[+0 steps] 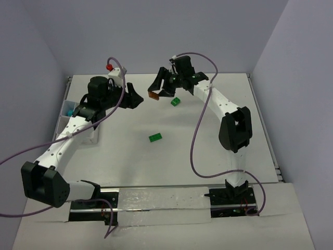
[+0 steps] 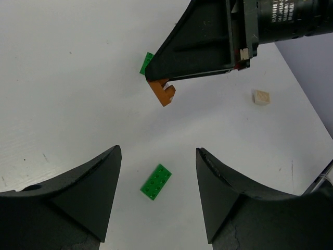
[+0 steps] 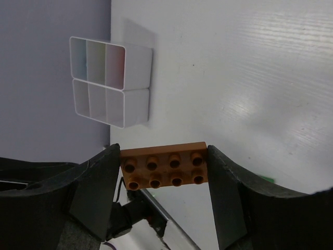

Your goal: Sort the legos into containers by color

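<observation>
Right hand [image 3: 164, 156] is clamped on the orange lego [image 3: 164, 167], studs toward its own camera, held up off the worktop [image 1: 208, 156] near the far middle. Left hand [image 2: 158, 151] is spread apart with nothing in it and hovers just beside the right hand, facing it. The container [image 3: 136, 73] sits at the left edge by the wall, well apart from both hands. From the top camera my left arm crosses over it and hides most of it, so I can't read what's inside. One green lego [image 1: 176, 101] lies just beside the right hand, half covered by it from the left wrist. The other green lego [image 1: 155, 137] lies in the open mid-worktop. A tan lego [image 2: 261, 97] sits alone past the right hand. Count: two green, one orange, one tan, and one box of six compartments.
</observation>
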